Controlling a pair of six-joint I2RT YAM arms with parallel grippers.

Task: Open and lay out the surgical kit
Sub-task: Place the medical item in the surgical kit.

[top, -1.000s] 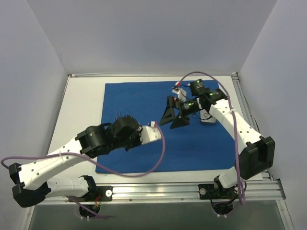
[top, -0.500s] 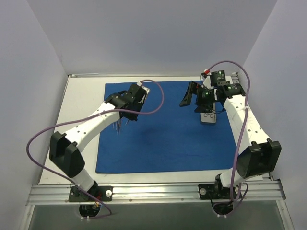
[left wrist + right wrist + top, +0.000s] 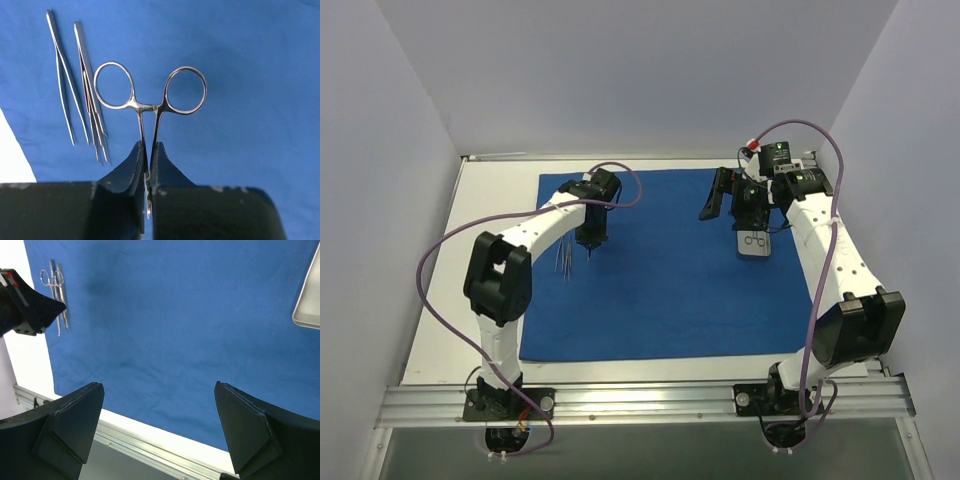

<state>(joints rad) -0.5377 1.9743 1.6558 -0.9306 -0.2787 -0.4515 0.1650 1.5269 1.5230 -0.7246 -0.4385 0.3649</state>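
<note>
The royal-blue cloth [image 3: 670, 290] lies spread flat on the table. My left gripper [image 3: 590, 248] points down over its far left part. In the left wrist view it [image 3: 148, 148] is shut on the shafts of silver ring-handled forceps [image 3: 150, 92], whose rings hang toward the cloth. Two silver tweezers [image 3: 82, 85] lie on the cloth beside them, also showing in the top view [image 3: 563, 262]. My right gripper [image 3: 725, 200] is open and empty above the far right of the cloth [image 3: 175, 315]. In the right wrist view its jaws [image 3: 159, 387] stand wide apart.
A small metal tray [image 3: 744, 256] sits on the right part of the cloth with a ring-handled instrument in it; its corner shows in the right wrist view [image 3: 306, 305]. White table margin and an aluminium rail [image 3: 650, 398] lie at the near edge. Walls close in on both sides.
My left arm has swung from the near middle of the cloth out to its far left, ending beside the tweezers. My right gripper has moved back and to the right, staying open.
</note>
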